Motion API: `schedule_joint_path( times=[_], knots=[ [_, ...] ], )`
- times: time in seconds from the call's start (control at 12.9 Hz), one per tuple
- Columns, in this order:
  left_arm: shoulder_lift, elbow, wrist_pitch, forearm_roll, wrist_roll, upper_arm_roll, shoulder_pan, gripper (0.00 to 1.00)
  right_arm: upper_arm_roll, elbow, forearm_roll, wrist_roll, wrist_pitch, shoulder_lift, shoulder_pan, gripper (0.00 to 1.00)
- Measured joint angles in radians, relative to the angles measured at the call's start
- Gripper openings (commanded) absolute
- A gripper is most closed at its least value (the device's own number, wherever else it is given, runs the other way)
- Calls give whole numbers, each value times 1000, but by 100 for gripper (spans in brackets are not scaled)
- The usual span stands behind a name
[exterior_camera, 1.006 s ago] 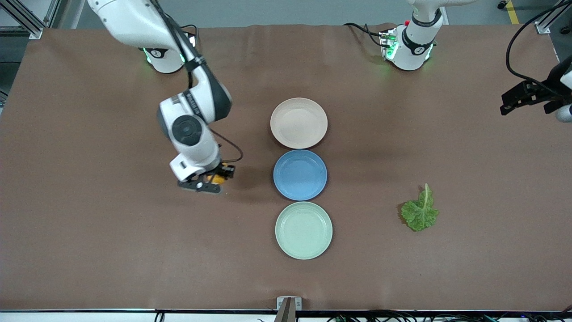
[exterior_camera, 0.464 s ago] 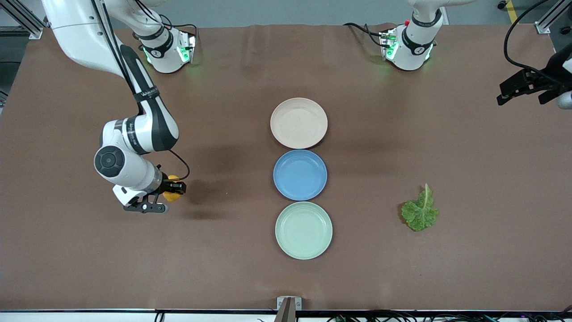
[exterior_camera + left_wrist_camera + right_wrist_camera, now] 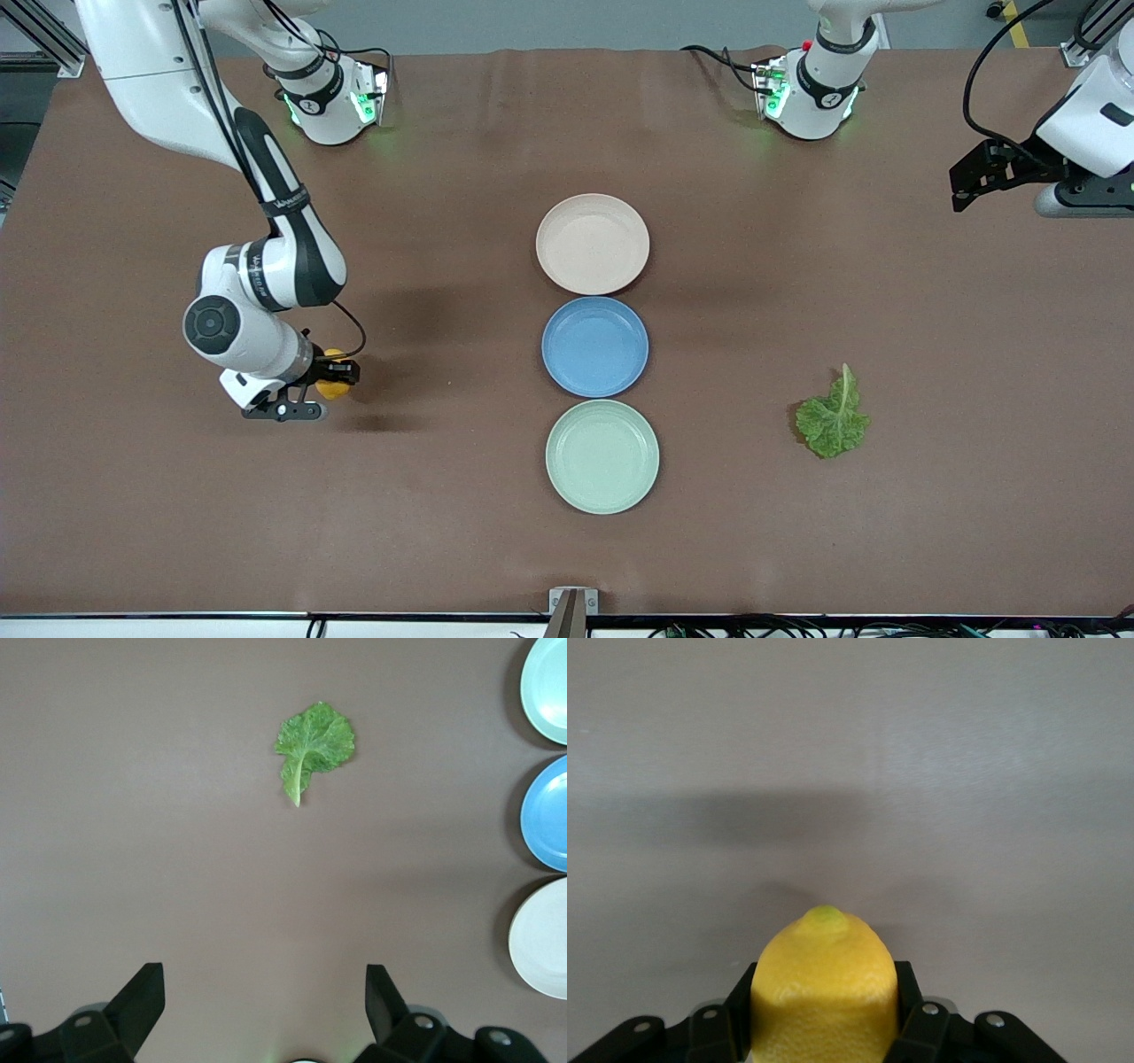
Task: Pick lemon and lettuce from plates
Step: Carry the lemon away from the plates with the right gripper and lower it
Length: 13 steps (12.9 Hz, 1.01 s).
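since a second ago the right tool point(image 3: 330, 383) has carried the lemon point(image 3: 333, 385), clamped tight, away from the plates point(image 3: 592, 244) over bare table point(image 3: 177, 514). the left tool point(image 3: 970, 177) hangs wide; the lettuce point(image 3: 833, 421) lies off-plate. release likely next.

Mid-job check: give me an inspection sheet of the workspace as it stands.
Surface: brown table cover, bare apart from the items below.
Job's things: lemon clamped in the right gripper; lettuce flat on the cover toward the left arm's end; beige-pink plate and pale green plate both empty.
Clutter: blue plate between them, empty.
Grippers: right gripper shut on the lemon, low over the cover; left gripper open, waiting.
Cables: black leads at the left arm's base.
Surroundings: grey floor and metal frame parts behind the table, rail and wiring along the front edge.
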Motion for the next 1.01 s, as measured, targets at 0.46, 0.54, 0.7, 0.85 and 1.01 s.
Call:
schedule_joint_path(
  times=[0.46, 0.54, 0.7, 0.85, 1.01],
  knots=[
    [0, -2, 1, -42, -14, 7, 11, 100, 3, -4, 3, -135, 60, 63, -92, 2],
    [0, -3, 1, -45, -28, 7, 11, 100, 8, -5, 3, -136, 60, 66, -92, 2],
    [0, -3, 1, -62, -49, 7, 11, 100, 19, -5, 3, -136, 55, 65, -92, 3],
    [-1, -3, 1, -65, -53, 7, 11, 100, 23, -8, 3, -136, 53, 64, -92, 3],
    [-1, -3, 0, -65, -57, 7, 11, 100, 25, -18, 3, -138, 53, 58, -92, 5]
  ],
)
